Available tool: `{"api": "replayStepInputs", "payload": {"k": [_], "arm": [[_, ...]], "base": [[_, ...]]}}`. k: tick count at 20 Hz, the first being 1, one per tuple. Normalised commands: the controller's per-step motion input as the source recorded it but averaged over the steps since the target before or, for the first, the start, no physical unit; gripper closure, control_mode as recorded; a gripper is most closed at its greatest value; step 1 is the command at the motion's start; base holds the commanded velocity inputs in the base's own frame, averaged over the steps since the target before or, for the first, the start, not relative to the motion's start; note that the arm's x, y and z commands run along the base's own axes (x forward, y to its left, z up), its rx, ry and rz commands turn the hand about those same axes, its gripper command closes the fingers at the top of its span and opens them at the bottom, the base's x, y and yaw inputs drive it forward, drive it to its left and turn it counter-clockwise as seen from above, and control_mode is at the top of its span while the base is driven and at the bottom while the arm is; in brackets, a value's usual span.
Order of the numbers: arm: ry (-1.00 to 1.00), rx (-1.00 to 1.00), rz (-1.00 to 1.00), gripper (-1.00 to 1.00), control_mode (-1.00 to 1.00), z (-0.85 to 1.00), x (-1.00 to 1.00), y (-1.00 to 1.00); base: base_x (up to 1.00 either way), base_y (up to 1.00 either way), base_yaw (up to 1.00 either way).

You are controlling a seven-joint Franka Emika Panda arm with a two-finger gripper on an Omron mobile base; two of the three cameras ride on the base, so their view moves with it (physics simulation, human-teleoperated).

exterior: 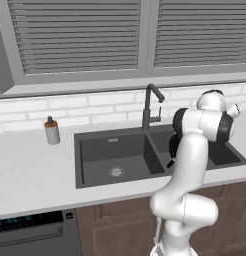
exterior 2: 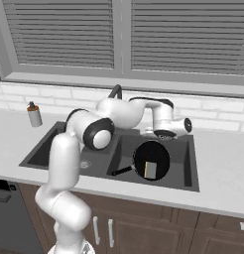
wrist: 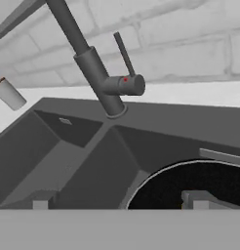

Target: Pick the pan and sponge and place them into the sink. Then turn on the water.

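Arm (exterior 2: 69,149) bent forward, wrist level, jaws spread wide, empty.

No text, label, brand name, number or sign can be read in any of the views. A small red dot is seen on the side of the faucet (wrist: 100,80) body beside its lever, at the back edge of the sink (exterior: 95,140), but no letter or figure is formed by it. A dark strip with faint light marks is seen on the appliance front (exterior: 30,220) under the worktop's front edge; the marks are too small and blurred to be read. The bottle (exterior: 52,131) near the worktop's back edge carries no legible label.
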Motion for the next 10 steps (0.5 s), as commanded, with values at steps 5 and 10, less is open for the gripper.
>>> {"api": "replayStepInputs", "payload": {"k": [5, 10], "arm": [[-0.04, -0.07, -0.06, -1.0, -1.0, 0.39, 0.0, 0.32], [0.0, -0.02, -0.03, -1.0, -1.0, 0.26, 0.0, 0.38]], "base": [[0.0, 0.0, 0.0], [0.0, 0.0, 0.0]]}}
